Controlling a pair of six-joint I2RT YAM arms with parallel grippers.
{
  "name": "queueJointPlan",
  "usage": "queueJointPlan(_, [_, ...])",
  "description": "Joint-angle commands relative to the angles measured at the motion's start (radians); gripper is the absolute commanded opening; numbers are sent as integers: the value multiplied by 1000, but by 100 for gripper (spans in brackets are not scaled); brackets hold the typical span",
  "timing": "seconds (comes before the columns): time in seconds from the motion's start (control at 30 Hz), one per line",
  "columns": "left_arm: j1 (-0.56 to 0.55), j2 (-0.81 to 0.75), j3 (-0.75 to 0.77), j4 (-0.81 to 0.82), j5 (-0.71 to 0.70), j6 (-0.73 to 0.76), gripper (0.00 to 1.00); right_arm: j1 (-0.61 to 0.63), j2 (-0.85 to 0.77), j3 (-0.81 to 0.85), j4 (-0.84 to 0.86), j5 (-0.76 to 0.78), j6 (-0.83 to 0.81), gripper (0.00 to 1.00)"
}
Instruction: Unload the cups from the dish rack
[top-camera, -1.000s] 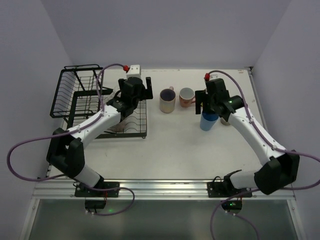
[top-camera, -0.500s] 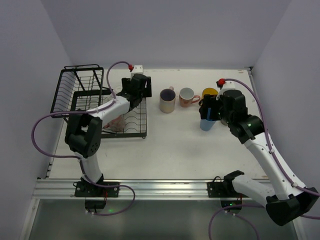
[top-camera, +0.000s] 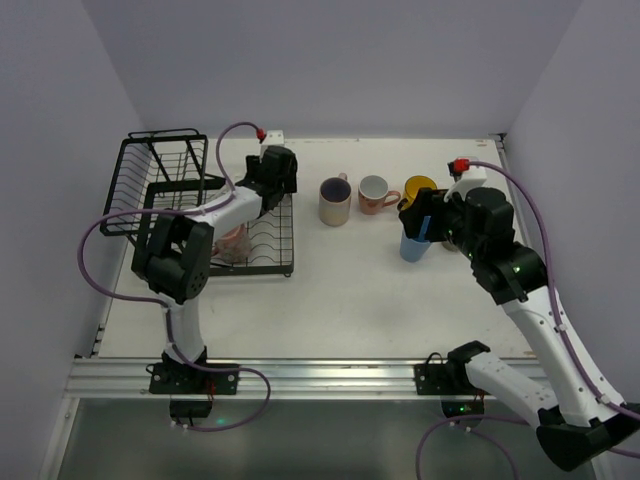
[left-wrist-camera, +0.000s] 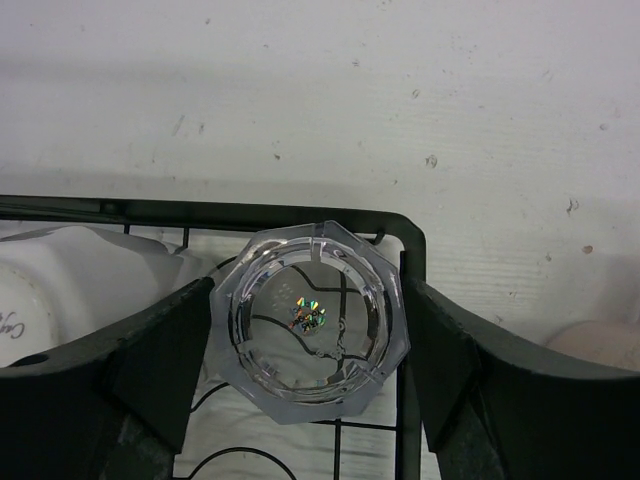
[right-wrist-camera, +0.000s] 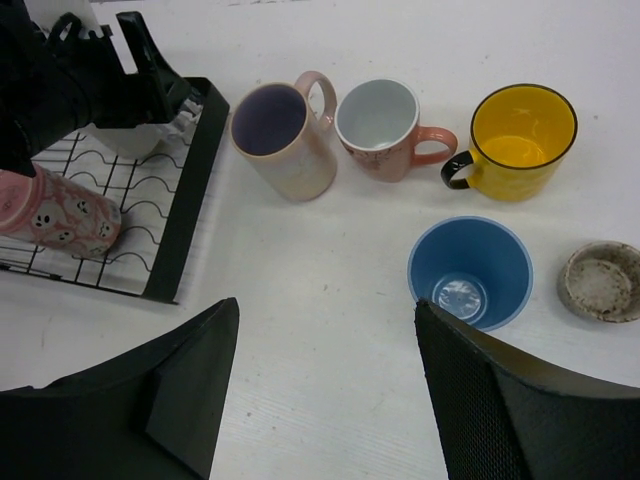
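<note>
A clear glass cup (left-wrist-camera: 308, 320) stands at the corner of the black dish rack (left-wrist-camera: 410, 240), and my left gripper (left-wrist-camera: 308, 340) is closing on it, a finger at each side. A white cup (left-wrist-camera: 80, 280) sits beside it in the rack. A pink patterned cup (right-wrist-camera: 55, 215) lies on the rack's tray. On the table stand a beige mug (right-wrist-camera: 283, 140), a pink mug (right-wrist-camera: 380, 128), a yellow mug (right-wrist-camera: 520, 140), a blue cup (right-wrist-camera: 470, 272) and a small speckled cup (right-wrist-camera: 603, 280). My right gripper (right-wrist-camera: 325, 310) hangs open over bare table, left of the blue cup.
The rack's taller basket section (top-camera: 150, 170) is at the far left. A small white box (top-camera: 272, 137) sits on the left gripper (top-camera: 275, 170). The right arm (top-camera: 500, 260) reaches in over the table's right side.
The left gripper's jaws are closing onto the glass cup. The right gripper has risen, uncovering the yellow mug.
</note>
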Motion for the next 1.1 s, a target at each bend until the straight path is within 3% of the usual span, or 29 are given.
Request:
queueJointPlan(0.0, [12, 1, 34, 47, -5, 11, 74, 0, -21, -7, 33, -30, 25, 73])
queueJointPlan(0.1, [16, -16, 26, 47, 10, 4, 45, -2, -38, -19, 59, -41, 55, 75])
queueJointPlan(0.13, [16, -29, 20, 61, 8, 2, 27, 0, -56, -35, 74, -41, 67, 77])
queueJointPlan(0.23, [16, -126, -6, 95, 27, -8, 5, 0, -99, -85, 166, -119, 133, 84])
queueJointPlan(0.4, [15, -286, -51, 106, 65, -36, 1, 0, -136, -179, 377, -271, 286, 94])
queueJointPlan(0.6, [15, -487, -127, 113, 168, -91, 0, 6, -148, -288, 565, -392, 427, 97])
queueJointPlan(0.73, [15, -662, -251, 142, 356, -209, 0, 28, -163, -326, 663, -403, 483, 97])
queueJointPlan(0.93, [6, -851, -510, 441, 748, -505, 0, 130, -134, -374, 804, -382, 538, 96])
queueJointPlan(1.07, [-22, -903, -615, 631, 824, -643, 0, 190, -79, -358, 870, -380, 549, 92])
